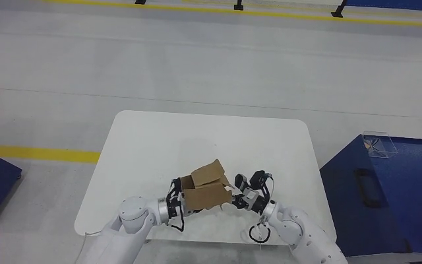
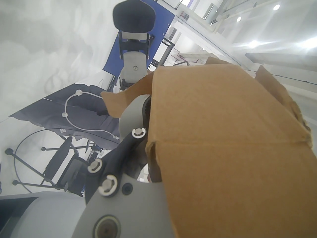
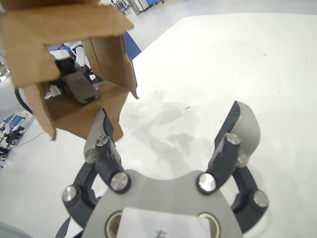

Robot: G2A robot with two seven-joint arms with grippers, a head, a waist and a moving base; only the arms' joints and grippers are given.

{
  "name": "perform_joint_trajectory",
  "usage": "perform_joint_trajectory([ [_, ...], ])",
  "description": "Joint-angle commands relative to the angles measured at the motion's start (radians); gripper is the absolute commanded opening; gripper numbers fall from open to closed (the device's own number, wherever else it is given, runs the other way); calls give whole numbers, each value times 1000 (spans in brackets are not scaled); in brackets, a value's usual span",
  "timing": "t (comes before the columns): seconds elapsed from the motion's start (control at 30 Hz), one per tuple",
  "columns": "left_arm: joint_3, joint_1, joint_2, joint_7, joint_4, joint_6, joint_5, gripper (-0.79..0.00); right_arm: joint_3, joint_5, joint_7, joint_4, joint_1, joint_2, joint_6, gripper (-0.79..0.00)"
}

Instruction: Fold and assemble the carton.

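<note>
carton (image 1: 208,185) looks light, floppy board (flaps loose); best gripped near a crease. left gripper (image 1: 179,198) pinches a wall, right gripper (image 3: 171,117) spread beside it.

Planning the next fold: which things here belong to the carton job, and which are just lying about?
Job: carton; left gripper at it; right gripper, open beside it; table.
Lying about: blue cabinet; clear box on it; yellow floor line.

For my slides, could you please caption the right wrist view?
Open right end effector beside a partly folded cardboard carton, white table beyond.
</note>
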Motion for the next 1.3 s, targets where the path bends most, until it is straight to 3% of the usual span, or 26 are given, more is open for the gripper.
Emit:
perform_joint_trajectory([
  [0.0, -5, -2, 1, 18, 7, -14, 7, -785, 20, -8, -16, -6, -6, 3, -1, 0],
  [0.47, 9, -20, -4, 109, 56, -96, 36, -785, 42, -39, -25, -87, -39, 4, -38, 0],
  [0.83, -9, 7, -2, 123, 25, -226, 32, -785, 92, -52, -19, -47, -13, 7, -31, 0],
  [1.27, -29, 68, 15, 99, -45, -365, 154, -785, 98, -40, 28, -53, 15, 0, -7, 0],
])
